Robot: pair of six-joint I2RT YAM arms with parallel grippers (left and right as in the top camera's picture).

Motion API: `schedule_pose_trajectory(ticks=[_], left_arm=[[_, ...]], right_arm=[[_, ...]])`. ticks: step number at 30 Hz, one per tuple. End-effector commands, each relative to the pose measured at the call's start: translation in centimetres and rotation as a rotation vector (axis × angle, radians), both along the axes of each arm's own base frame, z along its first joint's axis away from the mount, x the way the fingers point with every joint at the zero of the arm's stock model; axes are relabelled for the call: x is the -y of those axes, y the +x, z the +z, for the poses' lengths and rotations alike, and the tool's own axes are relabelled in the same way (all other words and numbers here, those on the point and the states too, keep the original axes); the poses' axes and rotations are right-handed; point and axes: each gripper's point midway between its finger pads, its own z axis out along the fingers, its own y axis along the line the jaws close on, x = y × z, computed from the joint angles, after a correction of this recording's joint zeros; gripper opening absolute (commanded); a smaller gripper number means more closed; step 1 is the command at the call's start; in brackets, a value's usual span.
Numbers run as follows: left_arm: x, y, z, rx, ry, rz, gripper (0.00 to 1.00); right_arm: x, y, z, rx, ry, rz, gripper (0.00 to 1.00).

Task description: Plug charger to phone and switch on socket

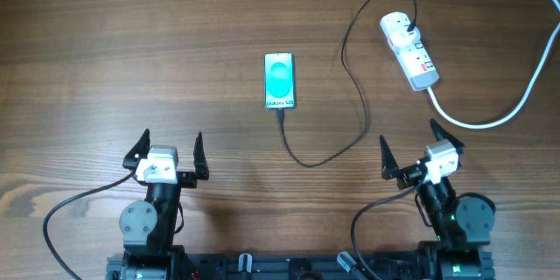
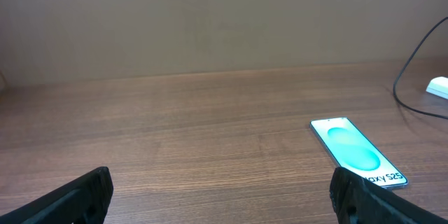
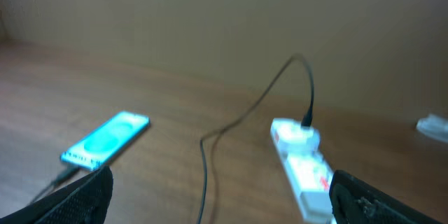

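Phone [image 1: 280,80] lies face-up at centre, charger [image 1: 305,164] tip touching its near end, seating unclear, socket [image 1: 409,51] off to the right; w/ left gripper [image 1: 171,140] and right gripper [image 1: 408,136] both spread and empty, I'd nudge the plug home first, then press the socket's switch squarely.

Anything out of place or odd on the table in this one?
Nothing damaged or spilled. One oddity: the thin black charger cable already meets the lower end of the lit cyan-screen phone, seemingly plugged in.
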Motion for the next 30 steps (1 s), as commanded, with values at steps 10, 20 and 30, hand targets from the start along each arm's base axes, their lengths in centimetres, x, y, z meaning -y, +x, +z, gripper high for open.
schedule_pose_trajectory(ticks=[10, 20, 30], left_arm=[[-0.11, -0.03, -0.11, -0.001, 0.017, 0.007, 1.00], [-0.11, -0.03, -0.11, -0.001, 0.017, 0.007, 1.00], [-0.10, -0.03, -0.11, -0.001, 0.017, 0.007, 1.00]], right_arm=[[0.17, 0.01, 0.12, 0.010, -0.009, -0.009, 1.00], [0.17, 0.01, 0.12, 0.010, -0.009, -0.009, 1.00], [0.17, 0.01, 0.13, 0.010, -0.009, -0.009, 1.00]])
